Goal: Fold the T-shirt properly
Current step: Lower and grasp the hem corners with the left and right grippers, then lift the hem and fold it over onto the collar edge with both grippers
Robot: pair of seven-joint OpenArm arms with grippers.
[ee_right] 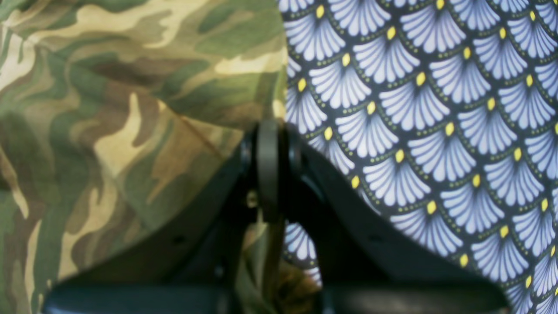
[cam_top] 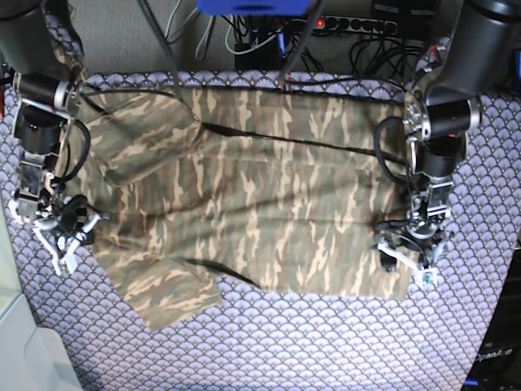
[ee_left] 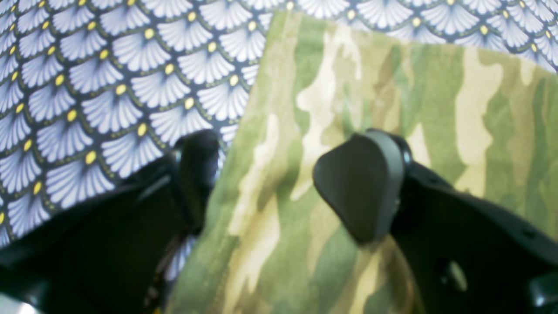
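Left gripper [ee_left: 279,183]: fingers apart astride the T-shirt [cam_top: 260,204] hem, toward 3 o'clock. Right gripper [ee_right: 268,170]: fingers pinched on cloth, toward 9. Best get both edge layers in before lifting.

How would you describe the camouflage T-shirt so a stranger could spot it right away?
A purple-grey fan-scale patterned cloth covers the whole table. Spread across its middle, between the two arms, lies the camouflage T-shirt. Its tan, olive and brown streaks set it apart from the regular scales around it.

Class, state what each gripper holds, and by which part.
The right gripper pinches the T-shirt at its side edge; the left gripper is open, holding nothing.
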